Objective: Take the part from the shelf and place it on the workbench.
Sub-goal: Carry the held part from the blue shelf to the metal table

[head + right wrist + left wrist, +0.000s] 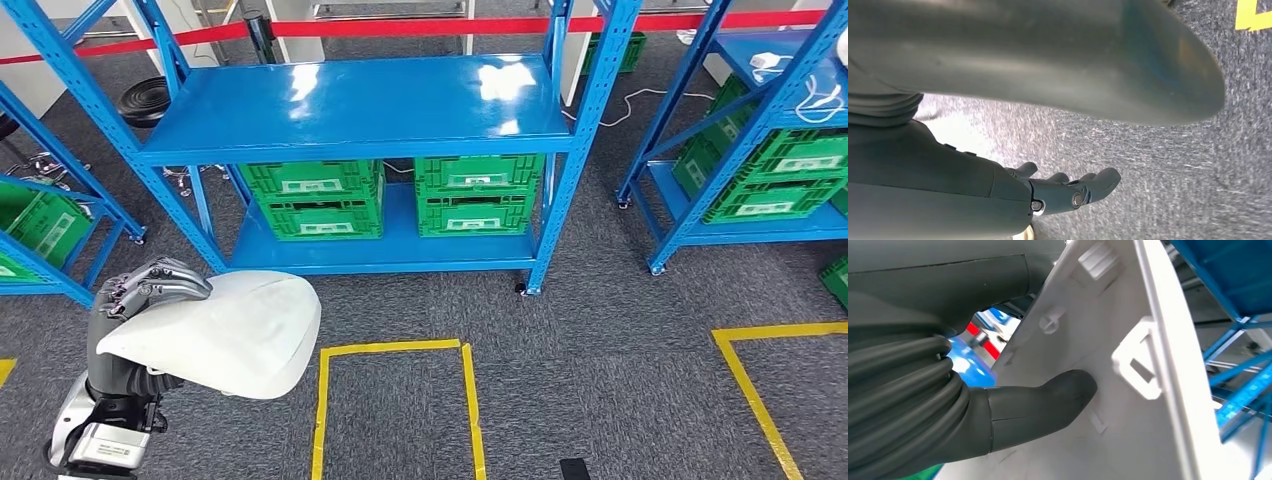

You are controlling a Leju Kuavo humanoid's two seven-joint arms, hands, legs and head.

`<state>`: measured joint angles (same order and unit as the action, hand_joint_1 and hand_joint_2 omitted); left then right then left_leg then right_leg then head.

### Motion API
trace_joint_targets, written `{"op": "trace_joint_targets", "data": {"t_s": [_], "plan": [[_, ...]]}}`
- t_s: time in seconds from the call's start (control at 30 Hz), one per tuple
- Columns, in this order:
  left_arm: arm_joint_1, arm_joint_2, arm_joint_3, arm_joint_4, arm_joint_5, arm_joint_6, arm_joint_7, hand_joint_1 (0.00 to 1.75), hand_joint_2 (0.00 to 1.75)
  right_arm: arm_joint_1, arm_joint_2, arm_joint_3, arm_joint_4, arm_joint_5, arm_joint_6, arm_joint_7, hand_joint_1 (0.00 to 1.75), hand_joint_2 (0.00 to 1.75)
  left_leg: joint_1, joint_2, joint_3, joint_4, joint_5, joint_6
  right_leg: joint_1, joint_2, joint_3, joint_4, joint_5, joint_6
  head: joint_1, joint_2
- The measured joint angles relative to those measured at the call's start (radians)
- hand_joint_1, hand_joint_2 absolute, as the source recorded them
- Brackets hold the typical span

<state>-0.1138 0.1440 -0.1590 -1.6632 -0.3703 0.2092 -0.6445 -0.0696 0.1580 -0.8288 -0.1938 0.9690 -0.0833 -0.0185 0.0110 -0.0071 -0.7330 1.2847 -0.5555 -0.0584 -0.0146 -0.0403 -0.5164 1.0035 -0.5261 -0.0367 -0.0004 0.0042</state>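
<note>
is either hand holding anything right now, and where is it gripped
The left hand holds the white part at its edge, fingers over the smooth outer face and thumb pressed on the ribbed inner side. The right hand holds nothing.

Dark grey carpet floor (600,360) with yellow tape outlines (395,350). Blue metal shelf rack (360,105) stood ahead, top board glossy with light glare; green crates (315,198) sat on its lower board. More blue racks with green crates at both sides. Red barrier tape (400,26) ran behind.
</note>
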Motion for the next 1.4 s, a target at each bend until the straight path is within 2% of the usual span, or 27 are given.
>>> {"op": "trace_joint_targets", "data": {"t_s": [0.03, 0.1, 0.17, 0.2, 0.27, 0.3, 0.37, 0.43, 0.47, 0.5, 0.53, 0.57, 0.63, 0.7, 0.77, 0.8, 0.83, 0.87, 0.93, 1.0, 1.03, 1.1, 1.17, 1.23, 1.3, 1.33, 1.4], "plan": [[0.000, 0.000, 0.002, 0.000, -0.003, 0.002, 0.002, 1.75, 1.75, -0.001, 0.001, 0.001, 0.000, 0.002, -0.001, 0.001, 0.00, 0.00, 0.002, 0.004, 0.021, -0.021, 0.018, -0.002, 0.000, -0.010, -0.003, 0.002, 0.001, 0.001, 0.000, 0.000], [-0.001, 0.002, 0.005, -0.001, -0.014, 0.006, 0.006, 1.75, 1.75, -0.003, 0.003, 0.002, 0.000, 0.005, -0.003, 0.003, 0.00, 0.00, 0.003, 0.034, 0.105, -0.150, 0.064, -0.001, 0.000, -0.030, -0.003, 0.004, 0.000, 0.005, 0.000, 0.000], [-0.002, 0.003, 0.006, -0.003, -0.027, 0.010, 0.011, 1.75, 1.75, -0.006, 0.006, 0.004, 0.000, 0.009, -0.004, 0.004, 0.00, 0.00, -0.006, 0.069, 0.165, -0.250, 0.082, 0.012, 0.004, -0.046, -0.002, 0.004, 0.001, 0.013, -0.001, 0.000], [-0.002, 0.004, 0.008, -0.004, -0.031, 0.012, 0.013, 1.75, 1.75, -0.007, 0.007, 0.007, 0.000, 0.011, -0.004, 0.005, 0.00, 0.00, -0.011, 0.076, 0.171, -0.266, 0.078, 0.021, 0.006, -0.053, -0.003, 0.004, 0.002, 0.018, -0.002, 0.000], [-0.003, 0.008, 0.012, -0.006, -0.038, 0.015, 0.016, 1.75, 1.75, -0.010, 0.009, 0.013, 0.000, 0.014, -0.001, 0.009, 0.00, 0.00, -0.015, 0.060, 0.165, -0.271, 0.081, 0.039, 0.008, -0.068, -0.002, 0.004, 0.002, 0.029, -0.002, 0.000], [-0.004, 0.009, 0.013, -0.008, -0.041, 0.018, 0.017, 1.75, 1.75, -0.012, 0.009, 0.015, 0.000, 0.015, 0.001, 0.011, 0.00, 0.00, -0.012, 0.049, 0.164, -0.275, 0.084, 0.046, 0.006, -0.061, -0.004, 0.009, -0.004, 0.035, -0.002, 0.000], [-0.008, 0.013, 0.015, -0.009, -0.049, 0.021, 0.020, 1.75, 1.75, -0.016, 0.009, 0.018, 0.000, 0.018, 0.003, 0.013, 0.00, 0.00, -0.007, 0.030, 0.161, -0.281, 0.091, 0.062, 0.003, -0.016, -0.029, 0.068, -0.044, 0.043, -0.001, 0.000], [-0.011, 0.014, 0.015, -0.008, -0.052, 0.023, 0.022, 1.75, 1.75, -0.016, 0.009, 0.021, 0.000, 0.020, 0.003, 0.014, 0.00, 0.00, -0.007, 0.009, 0.154, -0.280, 0.096, 0.071, 0.001, 0.027, -0.092, 0.200, -0.106, 0.045, -0.001, 0.000], [-0.010, 0.014, 0.014, -0.008, -0.053, 0.024, 0.022, 1.75, 1.75, -0.016, 0.009, 0.021, 0.000, 0.020, 0.003, 0.013, 0.00, 0.00, -0.007, -0.003, 0.150, -0.278, 0.098, 0.073, 0.001, 0.034, -0.124, 0.262, -0.127, 0.045, -0.001, 0.000], [-0.010, 0.014, 0.014, -0.007, -0.053, 0.025, 0.022, 1.75, 1.75, -0.015, 0.009, 0.022, 0.000, 0.020, 0.002, 0.010, 0.00, 0.00, -0.008, -0.017, 0.146, -0.275, 0.099, 0.073, 0.002, 0.037, -0.144, 0.297, -0.129, 0.044, -0.001, 0.000], [-0.010, 0.014, 0.014, -0.007, -0.054, 0.026, 0.023, 1.75, 1.75, -0.015, 0.009, 0.022, 0.000, 0.021, -0.002, 0.005, 0.00, 0.00, -0.008, -0.031, 0.143, -0.271, 0.100, 0.073, 0.002, 0.038, -0.144, 0.291, -0.111, 0.043, -0.001, 0.000], [-0.010, 0.014, 0.014, -0.006, -0.054, 0.027, 0.023, 1.75, 1.75, -0.015, 0.009, 0.022, 0.000, 0.022, -0.007, -0.003, 0.00, 0.00, -0.008, -0.045, 0.141, -0.267, 0.100, 0.071, 0.001, 0.042, -0.124, 0.245, -0.077, 0.041, -0.001, 0.000], [-0.010, 0.014, 0.014, -0.007, -0.055, 0.032, 0.023, 1.75, 1.75, -0.016, 0.009, 0.023, 0.000, 0.026, -0.020, -0.019, 0.00, 0.00, -0.008, -0.069, 0.134, -0.256, 0.100, 0.065, -0.002, 0.076, -0.065, 0.109, -0.015, 0.037, -0.001, 0.000], [-0.011, 0.015, 0.014, -0.007, -0.055, 0.041, 0.023, 1.75, 1.75, -0.017, 0.009, 0.025, 0.000, 0.029, -0.031, -0.026, 0.00, 0.00, -0.008, -0.090, 0.122, -0.250, 0.103, 0.052, -0.004, 0.102, -0.037, 0.039, 0.004, 0.035, -0.001, 0.000], [-0.007, 0.016, 0.015, -0.010, -0.057, 0.057, 0.018, 1.75, 1.75, -0.017, 0.009, 0.027, 0.000, 0.028, -0.036, -0.031, 0.00, 0.00, -0.006, -0.111, 0.115, -0.254, 0.112, 0.036, -0.001, 0.090, -0.038, 0.035, 0.007, 0.027, -0.001, 0.000], [-0.003, 0.017, 0.017, -0.012, -0.061, 0.068, 0.015, 1.75, 1.75, -0.018, 0.009, 0.027, 0.000, 0.028, -0.037, -0.035, 0.00, 0.00, -0.004, -0.109, 0.112, -0.253, 0.113, 0.030, -0.001, 0.079, -0.038, 0.032, 0.011, 0.020, -0.001, 0.000], [-0.001, 0.017, 0.018, -0.015, -0.068, 0.082, 0.011, 1.75, 1.75, -0.018, 0.009, 0.027, 0.000, 0.029, -0.037, -0.039, 0.00, 0.00, -0.005, -0.093, 0.105, -0.243, 0.106, 0.024, -0.002, 0.069, -0.037, 0.027, 0.016, 0.013, -0.003, 0.000], [-0.001, 0.017, 0.020, -0.017, -0.078, 0.095, 0.007, 1.75, 1.75, -0.018, 0.009, 0.027, 0.000, 0.030, -0.037, -0.042, 0.00, 0.00, -0.005, -0.067, 0.090, -0.213, 0.086, 0.019, -0.003, 0.058, -0.037, 0.023, 0.019, 0.008, -0.006, 0.000], [-0.003, 0.014, 0.019, -0.018, -0.101, 0.115, 0.005, 1.75, 1.75, -0.016, 0.009, 0.027, 0.000, 0.031, -0.036, -0.045, 0.00, 0.00, -0.005, -0.013, 0.038, -0.096, 0.023, 0.010, -0.003, 0.032, -0.037, 0.020, 0.022, 0.003, -0.011, 0.000], [0.000, 0.009, 0.017, -0.018, -0.117, 0.122, 0.008, 1.75, 1.75, -0.013, 0.008, 0.027, 0.000, 0.033, -0.036, -0.049, 0.00, 0.00, -0.001, 0.001, -0.005, 0.008, -0.017, 0.004, -0.002, 0.004, -0.039, 0.021, 0.022, 0.002, -0.012, 0.000], [0.002, 0.007, 0.016, -0.017, -0.121, 0.124, 0.010, 1.75, 1.75, -0.013, 0.007, 0.028, 0.000, 0.034, -0.037, -0.052, 0.00, 0.00, 0.001, 0.003, -0.002, 0.012, -0.011, 0.004, -0.002, -0.009, -0.040, 0.021, 0.022, 0.003, -0.012, 0.000], [0.003, 0.005, 0.015, -0.017, -0.117, 0.126, 0.013, 1.75, 1.75, -0.016, 0.006, 0.028, 0.000, 0.035, -0.039, -0.059, 0.00, 0.00, 0.002, 0.023, 0.064, -0.095, 0.044, 0.005, -0.002, -0.033, -0.039, 0.023, 0.020, 0.005, -0.012, 0.000], [0.000, 0.002, 0.015, -0.017, -0.103, 0.125, 0.014, 1.75, 1.75, -0.019, 0.003, 0.028, 0.000, 0.035, -0.041, -0.062, 0.00, 0.00, -0.005, 0.069, 0.135, -0.222, 0.079, 0.017, 0.003, -0.054, -0.036, 0.024, 0.017, 0.013, -0.011, 0.000], [-0.004, -0.001, 0.015, -0.017, -0.093, 0.120, 0.013, 1.75, 1.75, -0.020, 0.000, 0.029, 0.000, 0.033, -0.041, -0.064, 0.00, 0.00, -0.013, 0.085, 0.151, -0.259, 0.080, 0.031, 0.007, -0.072, -0.033, 0.023, 0.016, 0.025, -0.009, 0.000], [-0.006, -0.002, 0.015, -0.017, -0.090, 0.113, 0.013, 1.75, 1.75, -0.020, -0.002, 0.029, 0.000, 0.030, -0.040, -0.060, 0.00, 0.00, -0.011, 0.058, 0.147, -0.262, 0.087, 0.044, 0.005, -0.085, -0.030, 0.023, 0.014, 0.038, -0.009, 0.000], [-0.008, -0.003, 0.014, -0.017, -0.092, 0.111, 0.013, 1.75, 1.75, -0.021, -0.004, 0.029, 0.000, 0.028, -0.039, -0.057, 0.00, 0.00, -0.009, 0.047, 0.146, -0.265, 0.091, 0.050, 0.003, -0.072, -0.031, 0.029, 0.007, 0.044, -0.009, 0.000], [-0.017, -0.007, 0.014, -0.016, -0.103, 0.107, 0.018, 1.75, 1.75, -0.019, -0.008, 0.029, 0.000, 0.026, -0.037, -0.053, 0.00, 0.00, -0.005, 0.024, 0.143, -0.270, 0.098, 0.064, -0.002, -0.011, -0.063, 0.103, -0.041, 0.052, -0.007, 0.000]]}}
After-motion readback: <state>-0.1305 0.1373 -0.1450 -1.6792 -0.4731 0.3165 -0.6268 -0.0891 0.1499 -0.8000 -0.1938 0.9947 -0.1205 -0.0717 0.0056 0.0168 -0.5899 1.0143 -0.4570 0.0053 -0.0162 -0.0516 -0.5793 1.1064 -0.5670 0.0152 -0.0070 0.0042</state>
